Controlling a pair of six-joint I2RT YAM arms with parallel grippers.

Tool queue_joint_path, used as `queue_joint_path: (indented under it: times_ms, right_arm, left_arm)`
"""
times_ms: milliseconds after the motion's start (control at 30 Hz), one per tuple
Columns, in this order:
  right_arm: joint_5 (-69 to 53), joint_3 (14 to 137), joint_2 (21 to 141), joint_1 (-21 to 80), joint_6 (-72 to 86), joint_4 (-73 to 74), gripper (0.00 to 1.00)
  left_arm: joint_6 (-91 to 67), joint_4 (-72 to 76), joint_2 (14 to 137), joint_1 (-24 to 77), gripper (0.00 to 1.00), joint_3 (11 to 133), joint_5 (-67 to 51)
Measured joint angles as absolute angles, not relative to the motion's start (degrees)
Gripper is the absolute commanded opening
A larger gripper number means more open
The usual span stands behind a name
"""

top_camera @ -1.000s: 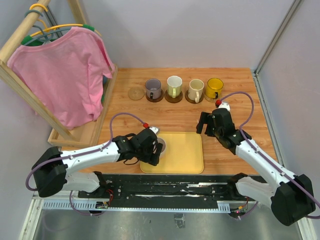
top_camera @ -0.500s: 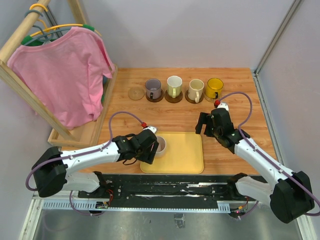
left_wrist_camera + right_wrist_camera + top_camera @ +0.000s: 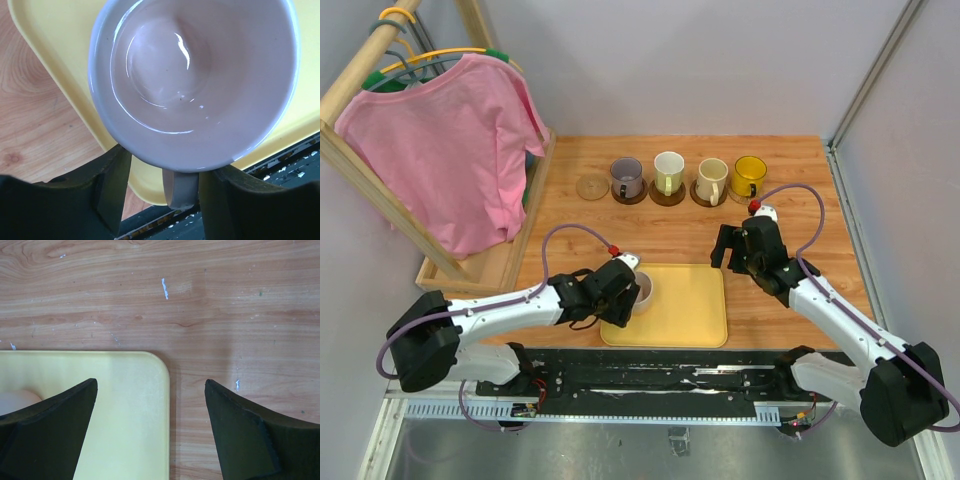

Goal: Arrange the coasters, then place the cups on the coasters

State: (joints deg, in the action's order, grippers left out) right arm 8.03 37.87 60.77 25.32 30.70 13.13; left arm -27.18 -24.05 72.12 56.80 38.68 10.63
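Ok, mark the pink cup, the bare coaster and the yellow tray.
pink cup (image 3: 170, 70), left wrist view, inside bottom.
bare coaster (image 3: 591, 187), top view, its centre.
yellow tray (image 3: 692, 305), top view, bare floor.

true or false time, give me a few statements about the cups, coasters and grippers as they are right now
1. The pale pink cup sits on a coaster. False: it stands on the yellow tray.
2. The bare coaster lies just left of the grey-purple cup. True.
3. The yellow cup is at the row's left end. False: it is at the right end.
4. The right gripper is open and holds nothing. True.
5. The pale pink cup's handle lies between the left gripper's fingers. True.
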Motion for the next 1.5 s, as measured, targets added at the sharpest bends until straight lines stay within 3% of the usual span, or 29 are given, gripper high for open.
queue_joint_path:
  times_ms: [233, 433, 600, 1000, 1300, 1500]
  right_arm:
    - [7.7, 37.9, 61.3, 25.3, 30.7, 13.1, 0.89]
    - [7.1, 37.9, 61.8, 25.3, 31.0, 13.1, 0.89]
    - [6.9, 37.9, 62.0, 25.3, 31.1, 13.1, 0.89]
    - [7.1, 37.9, 62.4, 25.3, 31.0, 13.1, 0.87]
    - [7.8, 37.8, 63.7, 25.3, 30.2, 13.1, 0.85]
    - [8.6, 37.4, 63.6, 25.3, 29.7, 13.1, 0.85]
  left_arm:
    - [-27.3, -21.8, 72.1, 56.8, 0.41, 36.5, 10.2]
    - [-26.9, -20.7, 72.1, 56.8, 0.15, 36.0, 10.2]
    - [-27.2, -20.1, 72.1, 56.8, 0.01, 35.9, 10.8]
    - [-27.2, -23.9, 69.5, 56.8, 0.01, 36.3, 13.5]
    - [-25.9, -28.9, 65.5, 56.4, 0.01, 44.2, 23.7]
    - [-22.7, -27.9, 65.9, 46.8, 0.00, 45.4, 24.9]
